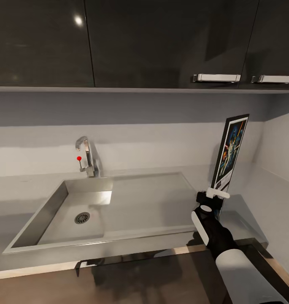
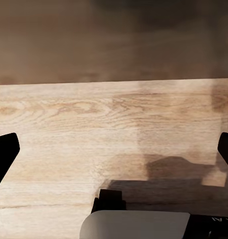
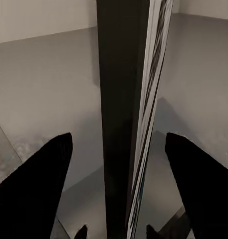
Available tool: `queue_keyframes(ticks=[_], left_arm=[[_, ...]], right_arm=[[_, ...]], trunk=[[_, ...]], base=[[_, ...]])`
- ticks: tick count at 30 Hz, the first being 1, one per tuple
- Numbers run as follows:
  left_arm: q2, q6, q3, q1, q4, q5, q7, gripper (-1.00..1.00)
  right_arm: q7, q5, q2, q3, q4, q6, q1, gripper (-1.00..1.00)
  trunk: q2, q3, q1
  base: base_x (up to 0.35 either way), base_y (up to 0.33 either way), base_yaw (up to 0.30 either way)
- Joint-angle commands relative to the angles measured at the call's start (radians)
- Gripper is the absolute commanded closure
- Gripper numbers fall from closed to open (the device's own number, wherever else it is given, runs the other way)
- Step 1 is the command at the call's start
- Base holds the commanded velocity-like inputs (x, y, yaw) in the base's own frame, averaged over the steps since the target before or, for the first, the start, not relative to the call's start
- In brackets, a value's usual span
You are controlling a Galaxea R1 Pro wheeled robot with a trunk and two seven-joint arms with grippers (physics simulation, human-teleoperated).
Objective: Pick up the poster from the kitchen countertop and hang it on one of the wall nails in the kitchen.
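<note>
Poster (image 3: 124, 114): seen edge-on, upright, dark back face and thin white-bordered front edge, running between the two fingers.
Right gripper (image 3: 118, 164): spread wide, black fingers (image 3: 39, 184) either side of the poster, clear gaps to both.
Bench (image 3: 49, 84): smooth pale grey, beneath and behind.
Wall (image 3: 39, 17): pale, beyond the bench.

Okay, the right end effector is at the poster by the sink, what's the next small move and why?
Probably close the right end effector on the poster. In the right wrist view its fingers are spread apart on either side of the upright poster's edge without touching it, so it looks lined up but not yet gripped.
</note>
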Motion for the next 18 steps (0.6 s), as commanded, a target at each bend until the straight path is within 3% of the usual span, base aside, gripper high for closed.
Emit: queue_keyframes(ticks=[1,7,18], left_arm=[[0.0,0.0,0.001,0.0,-0.002,0.0,0.0,-1.0],[0.0,0.0,0.001,0.0,-0.002,0.0,0.0,-1.0],[0.0,0.0,0.001,0.0,-0.002,0.0,0.0,-1.0]], right_arm=[[-0.007,-0.003,-0.001,0.003,-0.001,0.007,-0.001,1.0],[-0.007,-0.002,-0.001,0.003,0.0,-0.045,-0.001,1.0],[-0.008,-0.001,-0.001,0.003,0.0,-0.057,-0.001,1.0]], trunk=[[-0.001,-0.001,0.0],[-0.001,-0.001,0.0],[-0.001,-0.001,0.0]], base=[[0.0,0.0,0.0],[0.0,0.0,0.0],[0.0,0.0,0.0]])
